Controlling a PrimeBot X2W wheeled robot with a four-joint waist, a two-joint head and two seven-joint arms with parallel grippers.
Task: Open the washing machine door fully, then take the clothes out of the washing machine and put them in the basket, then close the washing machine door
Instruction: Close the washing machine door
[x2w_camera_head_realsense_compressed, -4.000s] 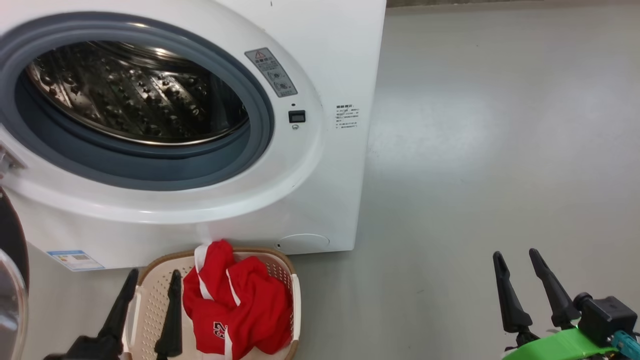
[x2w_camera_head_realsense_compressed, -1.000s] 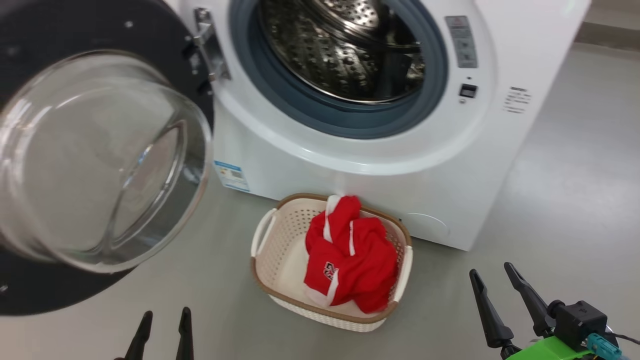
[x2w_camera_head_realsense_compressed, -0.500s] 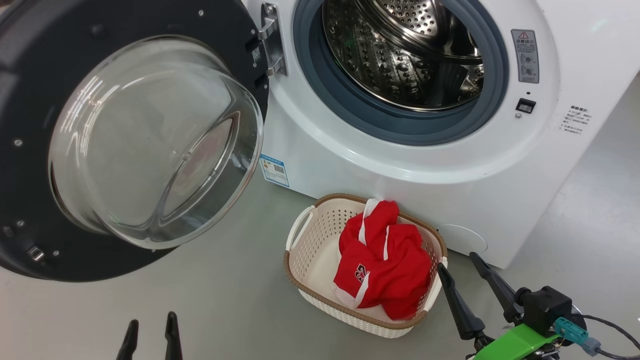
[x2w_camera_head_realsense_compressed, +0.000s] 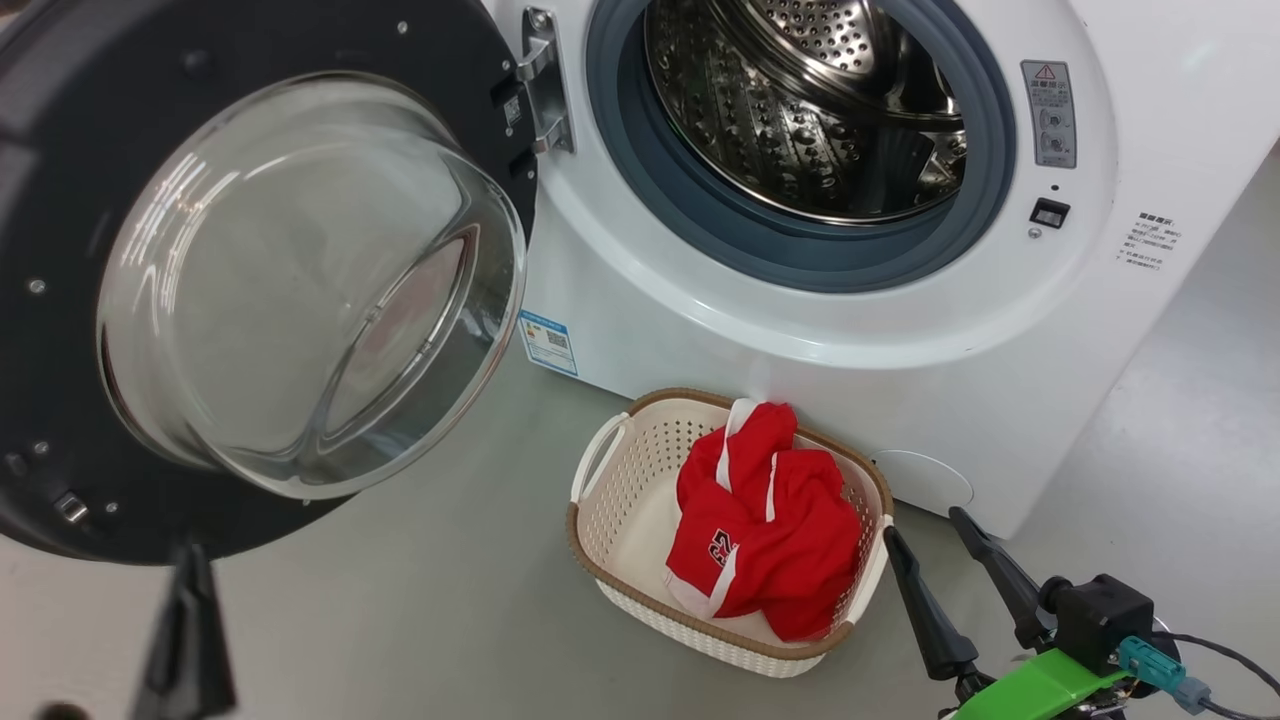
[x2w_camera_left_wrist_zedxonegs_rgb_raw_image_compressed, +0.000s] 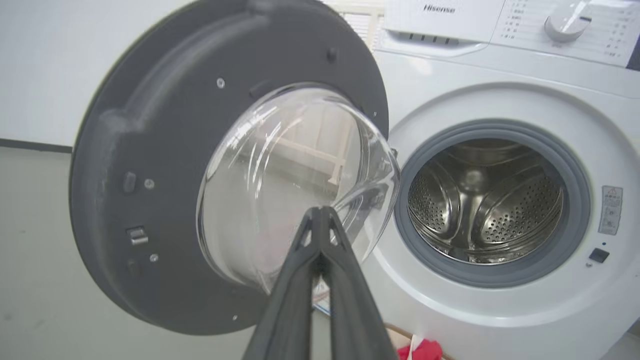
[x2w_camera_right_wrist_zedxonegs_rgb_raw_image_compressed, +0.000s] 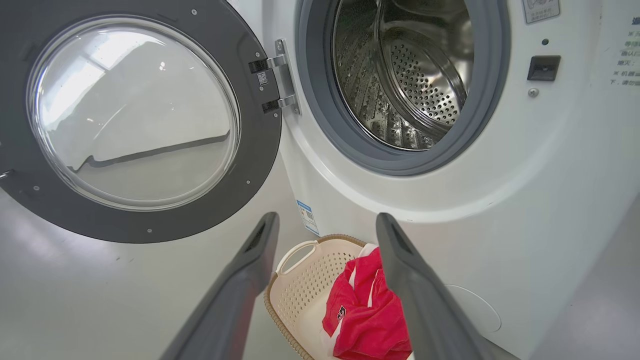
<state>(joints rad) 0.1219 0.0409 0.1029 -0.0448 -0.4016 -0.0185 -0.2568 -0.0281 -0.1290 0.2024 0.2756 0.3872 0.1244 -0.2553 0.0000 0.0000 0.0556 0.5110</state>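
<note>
Left gripper (x2w_camera_head_realsense_compressed: 190, 575): lower left; fingers pressed together, nothing between them; tips just under the door's rim, contact not discernible.
Washing machine door (x2w_camera_head_realsense_compressed: 60, 150): swung open on its hinge, left of the opening; black rim, clear glass bowl (x2w_camera_head_realsense_compressed: 300, 290) bulging outward.
Washing machine (x2w_camera_head_realsense_compressed: 650, 330): white front-loader; grey gasket (x2w_camera_head_realsense_compressed: 615, 150) rings the perforated steel drum (x2w_camera_head_realsense_compressed: 800, 110).
Basket (x2w_camera_head_realsense_compressed: 585, 545): cream, brown rim; on the floor (x2w_camera_head_realsense_compressed: 420, 600) just before the machine, below the opening.
Clothes (x2w_camera_head_realsense_compressed: 770, 540): red, white trim, number print; heaped in the basket's right half.
Right gripper (x2w_camera_head_realsense_compressed: 924, 525): lower right; fingers spread wide, holding nothing; just beside the basket's right handle.
</note>
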